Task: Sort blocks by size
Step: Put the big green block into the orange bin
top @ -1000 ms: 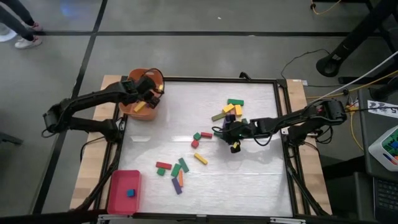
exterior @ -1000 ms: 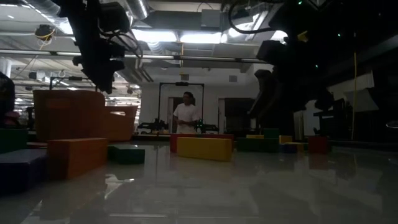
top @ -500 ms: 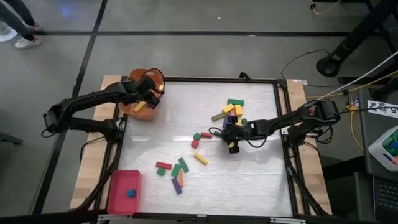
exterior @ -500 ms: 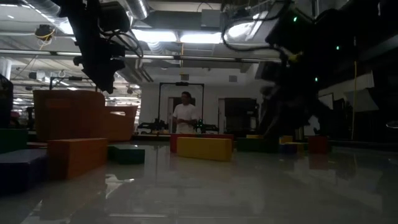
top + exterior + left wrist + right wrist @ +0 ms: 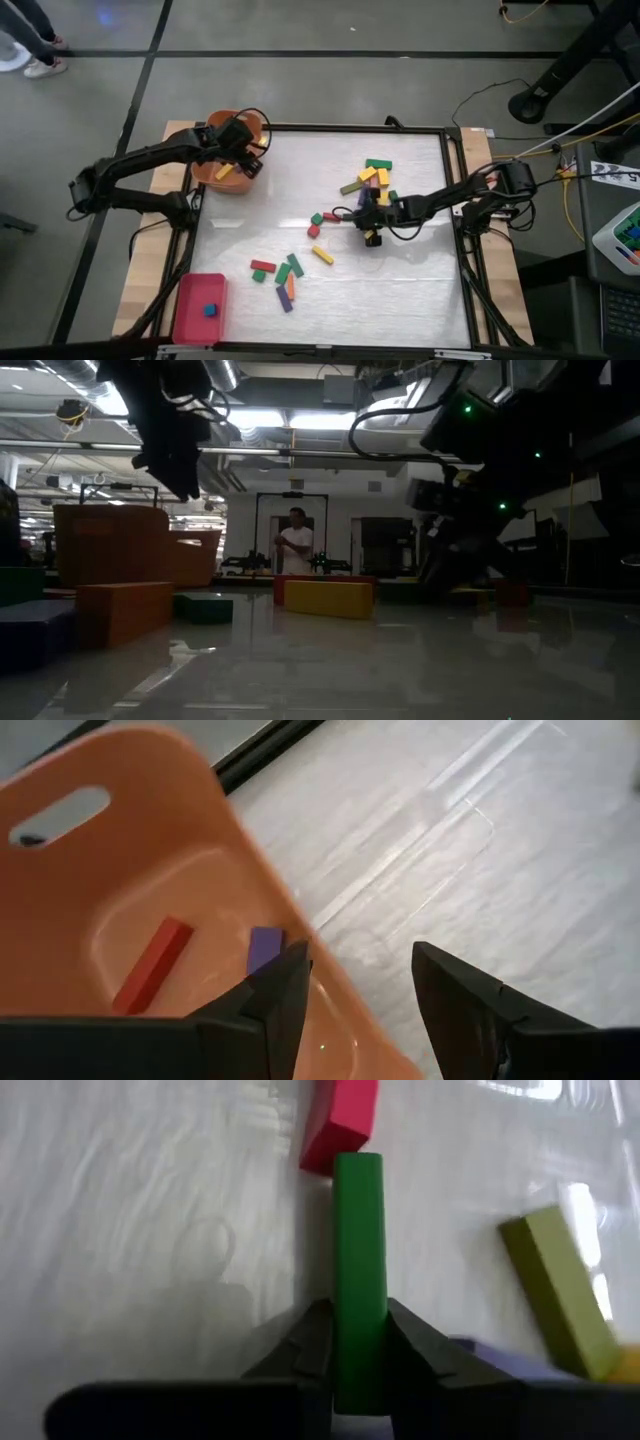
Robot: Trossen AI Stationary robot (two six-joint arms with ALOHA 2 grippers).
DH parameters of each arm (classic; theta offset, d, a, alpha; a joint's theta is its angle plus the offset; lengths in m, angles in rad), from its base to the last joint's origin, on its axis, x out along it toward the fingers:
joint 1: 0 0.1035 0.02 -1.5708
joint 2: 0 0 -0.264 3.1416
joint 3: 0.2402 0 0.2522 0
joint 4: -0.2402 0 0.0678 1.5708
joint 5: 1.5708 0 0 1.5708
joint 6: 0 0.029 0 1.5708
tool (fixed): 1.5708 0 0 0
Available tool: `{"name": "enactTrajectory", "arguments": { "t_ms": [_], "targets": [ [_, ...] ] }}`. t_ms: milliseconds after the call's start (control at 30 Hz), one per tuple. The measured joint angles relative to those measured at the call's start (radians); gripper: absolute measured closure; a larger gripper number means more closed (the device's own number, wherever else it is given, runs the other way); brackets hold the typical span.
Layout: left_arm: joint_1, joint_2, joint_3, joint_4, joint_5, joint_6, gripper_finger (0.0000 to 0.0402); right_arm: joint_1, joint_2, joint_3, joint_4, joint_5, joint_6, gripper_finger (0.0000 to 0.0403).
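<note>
While your right claw point(image 5: 358, 1365) clenches a green bar point(image 5: 358, 1270) between its fingers beside the block cluster point(image 5: 372, 180) mid-tabletop, a red block point(image 5: 340, 1125) lies just beyond it. Your left claw point(image 5: 350, 985) hangs released over the orange tub point(image 5: 130, 880), which holds a red bar point(image 5: 152, 963) and a purple block point(image 5: 264, 946).

The white worktop point(image 5: 400, 290) carries an orange tub point(image 5: 212, 174) at its far left corner and a flat red tray point(image 5: 190, 315) at its near left corner. Coloured blocks point(image 5: 372, 176) lie scattered over its middle and right part.

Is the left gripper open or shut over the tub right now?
Open. The left gripper shows a clear gap between its fingers, nothing held, above the orange tub's rim.
</note>
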State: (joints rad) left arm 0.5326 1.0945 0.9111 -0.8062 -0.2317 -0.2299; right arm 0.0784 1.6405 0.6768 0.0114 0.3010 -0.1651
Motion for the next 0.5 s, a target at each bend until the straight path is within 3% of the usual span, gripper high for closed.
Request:
{"name": "enactTrajectory", "arguments": {
  "t_ms": [200, 300, 400, 500],
  "targets": [
    [-0.082, -0.048, 0.012, -0.005, 0.003, 0.001, 0.0235, -0.001, -0.013, 0.115, 0.020, 0.024, -0.117, 0.0349],
    [-0.131, -0.094, 0.012, -0.020, 0.002, -0.030, 0.0235, -0.003, -0.012, 0.195, 0.020, 0.103, -0.230, 0.0341],
    [-0.188, -0.144, 0.012, -0.040, 0.001, -0.080, 0.0235, -0.030, 0.001, 0.261, 0.102, 0.149, -0.381, 0.0339],
    [-0.259, -0.185, 0.012, -0.078, 0.002, -0.130, 0.0235, -0.083, 0.041, 0.312, 0.235, 0.119, -0.512, 0.0344]
  ]
}}
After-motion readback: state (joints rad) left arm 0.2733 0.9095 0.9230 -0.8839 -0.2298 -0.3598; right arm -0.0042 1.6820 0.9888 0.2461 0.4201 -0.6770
